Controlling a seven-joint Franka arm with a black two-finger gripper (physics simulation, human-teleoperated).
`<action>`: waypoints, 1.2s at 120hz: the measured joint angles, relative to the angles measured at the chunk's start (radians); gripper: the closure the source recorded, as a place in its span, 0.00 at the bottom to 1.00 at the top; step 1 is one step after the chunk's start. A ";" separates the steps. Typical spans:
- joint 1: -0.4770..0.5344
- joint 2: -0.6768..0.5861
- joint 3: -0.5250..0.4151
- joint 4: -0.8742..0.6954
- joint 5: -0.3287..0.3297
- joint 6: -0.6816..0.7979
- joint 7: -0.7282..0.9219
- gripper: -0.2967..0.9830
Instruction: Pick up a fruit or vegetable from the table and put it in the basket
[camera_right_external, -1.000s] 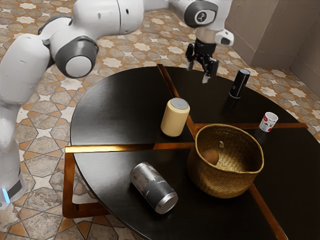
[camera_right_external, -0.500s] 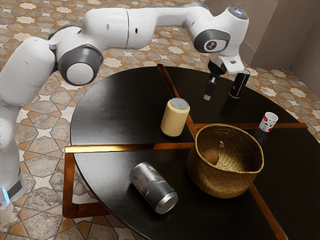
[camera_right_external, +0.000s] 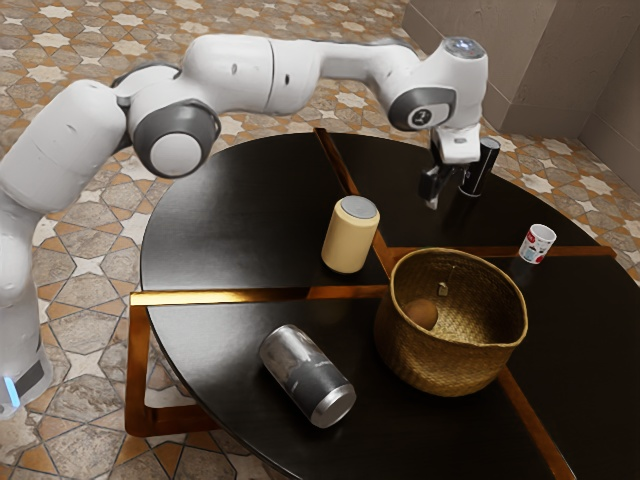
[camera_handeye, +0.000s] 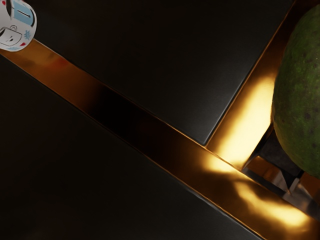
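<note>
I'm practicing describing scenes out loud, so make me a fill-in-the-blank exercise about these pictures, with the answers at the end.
1. The silver and grey can lies on its ____.
2. The brown round thing sits ____ the woven basket.
3. Unlike the silver and grey can, the black can stands ____.
4. The skin of the large rounded thing in the wrist view is mostly ____.

Missing words: side; inside; upright; green.
</note>
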 joint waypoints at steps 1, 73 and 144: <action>-0.001 0.000 -0.001 0.000 -0.002 0.001 0.003 0.23; 0.001 0.004 -0.072 0.000 -0.091 -0.043 0.153 0.23; -0.017 0.057 -0.087 -0.008 -0.155 -0.137 0.177 0.23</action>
